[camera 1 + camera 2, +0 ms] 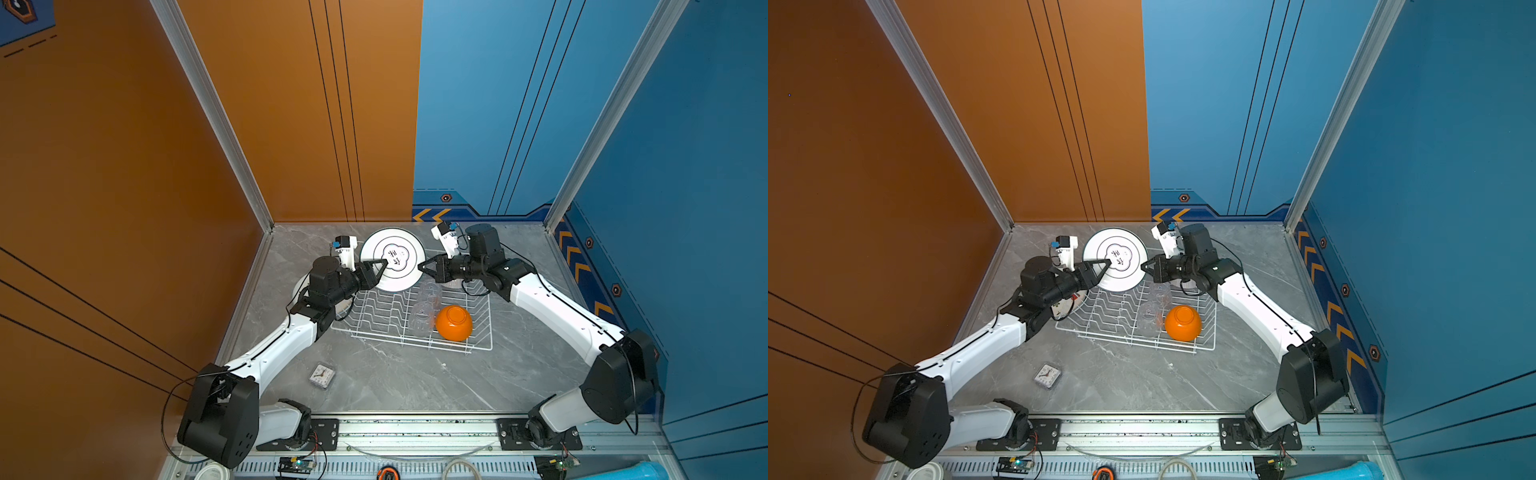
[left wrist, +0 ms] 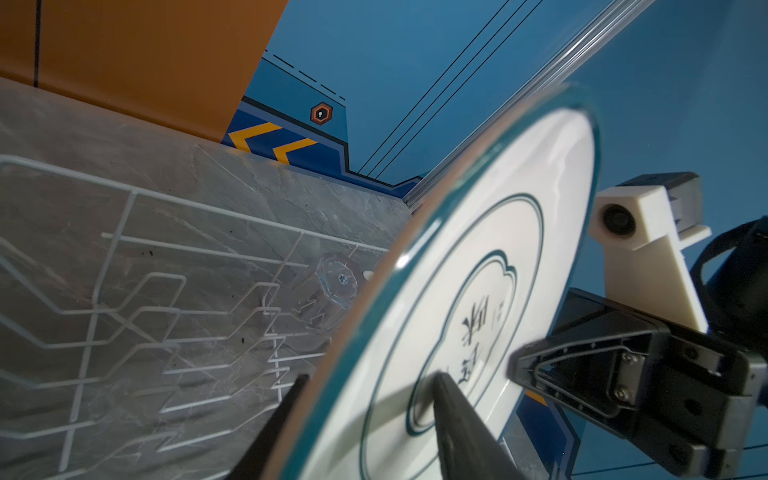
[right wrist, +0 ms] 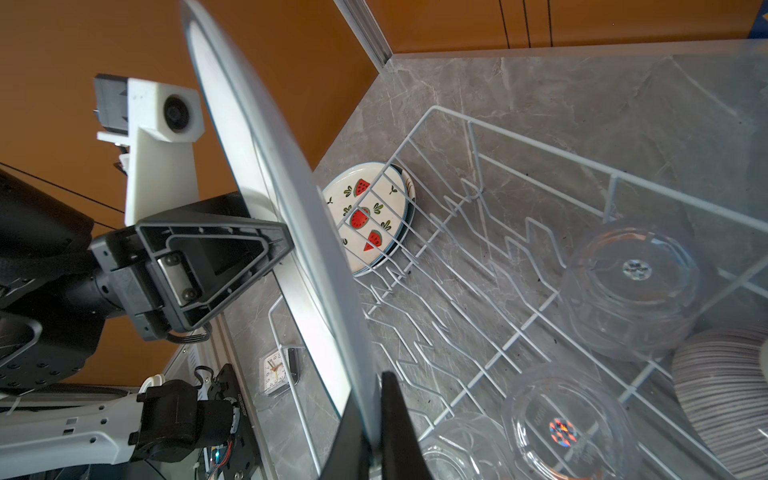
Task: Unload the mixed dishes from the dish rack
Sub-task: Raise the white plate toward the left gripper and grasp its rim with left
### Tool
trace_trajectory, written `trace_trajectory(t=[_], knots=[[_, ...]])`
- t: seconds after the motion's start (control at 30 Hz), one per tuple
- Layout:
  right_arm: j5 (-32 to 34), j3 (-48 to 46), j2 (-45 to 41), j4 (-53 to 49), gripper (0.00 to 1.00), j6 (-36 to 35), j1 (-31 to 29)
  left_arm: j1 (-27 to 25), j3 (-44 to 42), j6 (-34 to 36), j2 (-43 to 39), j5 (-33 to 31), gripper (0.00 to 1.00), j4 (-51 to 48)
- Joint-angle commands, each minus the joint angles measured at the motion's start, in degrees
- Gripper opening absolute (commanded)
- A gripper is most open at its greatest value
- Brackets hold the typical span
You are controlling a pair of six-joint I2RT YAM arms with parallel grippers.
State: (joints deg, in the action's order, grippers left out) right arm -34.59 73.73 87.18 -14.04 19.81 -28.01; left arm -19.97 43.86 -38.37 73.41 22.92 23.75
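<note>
- The dish rack [image 1: 374, 309] sits on the grey table [image 1: 395, 382], toward the far side. Its long sides run across the table from left to right.
- The left half of the rack's zigzag dividers is bare.
- In the right half stand clear tumblers [image 1: 422, 318], bases up and mouths down, one behind another.
- Just right of them the orange bowl [image 1: 454, 323] lies upside down at the near right corner.
- The ribbed bowl [image 3: 723, 395] sits at the far right end, also inverted, beneath the right arm.
- The white plate [image 1: 401, 257] stands on edge over the rack's far left end. Its printed face is turned to the front and tipped upward.
- The plate's rim-to-rim line between the two grippers runs left to right. Whether its lower rim touches the wires I cannot tell.
- The right gripper [image 1: 419, 266] is pressed together on the plate's right rim, pinching it.
- The left gripper [image 1: 384, 264] straddles the opposite rim. One finger lies across the printed face, its tip at the central motif, and the other is behind the plate.
- Whether those fingers actually clamp the plate I cannot tell.
- A watermelon plate [image 3: 365, 208] lies flat on the table just outside the rack's left end, under the left arm.
- A small clock [image 1: 322, 375] lies on the table nearer the front left, well apart from the rack.
</note>
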Motion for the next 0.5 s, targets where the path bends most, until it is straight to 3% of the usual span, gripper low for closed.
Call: trace_trajectory(t=[0.0, 0.07, 0.23, 0.3, 0.47], knots=[[-4.5, 0.0, 0.3, 3.6, 0.00, 0.5, -0.5, -1.0, 1.7, 1.9, 0.3, 1.7, 0.39, 1.2], [-4.5, -0.2, 0.3, 3.6, 0.00, 0.7, -0.4, -1.1, 1.6, 2.0, -0.1, 1.6, 0.36, 1.2], [-4.8, -0.2, 0.3, 3.7, 0.01, 0.8, -0.3, -1.0, 1.4, 1.8, -0.2, 0.9, 0.12, 1.2], [-4.8, -0.2, 0.3, 3.8, 0.06, 0.9, -0.2, -0.9, 1.4, 1.2, 0.0, 1.0, 0.01, 1.2], [-5.1, -0.5, 0.1, 4.4, 0.14, 1.1, -0.2, -0.9, 1.4, 0.8, 0.1, 0.1, 0.00, 1.1]])
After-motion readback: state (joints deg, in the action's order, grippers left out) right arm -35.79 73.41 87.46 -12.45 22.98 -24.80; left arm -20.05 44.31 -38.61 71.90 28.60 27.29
